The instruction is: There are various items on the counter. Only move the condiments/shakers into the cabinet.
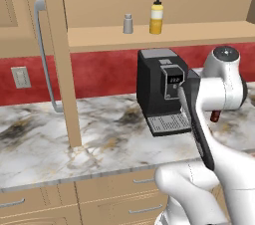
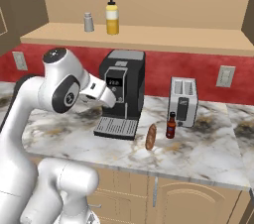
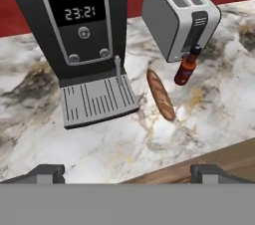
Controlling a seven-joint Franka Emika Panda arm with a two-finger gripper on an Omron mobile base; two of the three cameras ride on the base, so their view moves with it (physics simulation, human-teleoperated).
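My marble counter [image 2: 208, 153] carrying coffee machine [image 2: 121, 91], toaster [image 2: 183, 101], red sauce bottle [image 2: 171, 125], baguette [image 2: 151, 136], cabinet shelf [image 2: 163, 37] bearing grey shaker [image 2: 89, 22], yellow squeeze bottle [image 2: 112, 16]

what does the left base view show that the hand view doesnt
Left base view alone: the grey shaker and yellow squeeze bottle on the cabinet shelf, plus the open cabinet door's bar handle.
Hand view alone: the silver toaster and brown baguette.
Both: the black coffee machine, marble counter and dark red sauce bottle.
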